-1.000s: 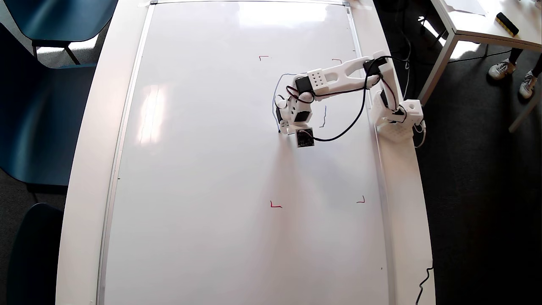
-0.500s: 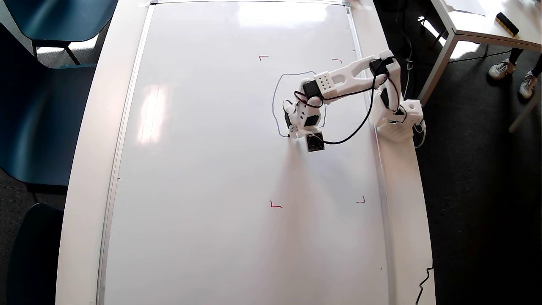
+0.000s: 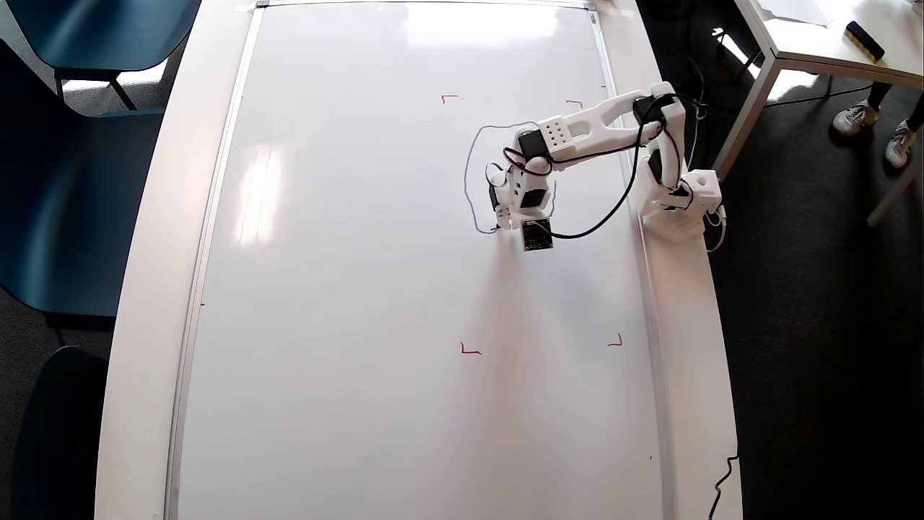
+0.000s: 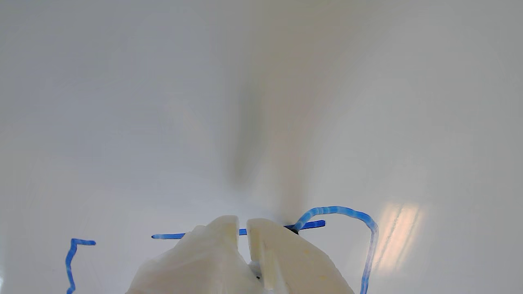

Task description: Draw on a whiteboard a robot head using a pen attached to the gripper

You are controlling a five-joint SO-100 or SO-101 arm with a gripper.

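The whiteboard (image 3: 361, 289) fills the table top; it has red corner marks (image 3: 469, 350). The robot head (image 3: 467, 173) is a thin blue curved line, open on the right, with a short stroke beside the arm. In the wrist view its lines (image 4: 339, 210) run just ahead of the gripper. The gripper (image 3: 505, 217) points down at the lower end of that line, its jaws nearly together with only a slit between them (image 4: 243, 223). Of the pen, only a small dark tip (image 4: 293, 230) shows, touching the board at the blue line beside the right finger.
The arm's base (image 3: 682, 209) stands on the white table rim right of the board, with black cables looping to the wrist. Blue chairs (image 3: 72, 180) stand at the left. A second table with a black-and-yellow block (image 3: 864, 40) and a person's shoes (image 3: 855, 119) are at the top right.
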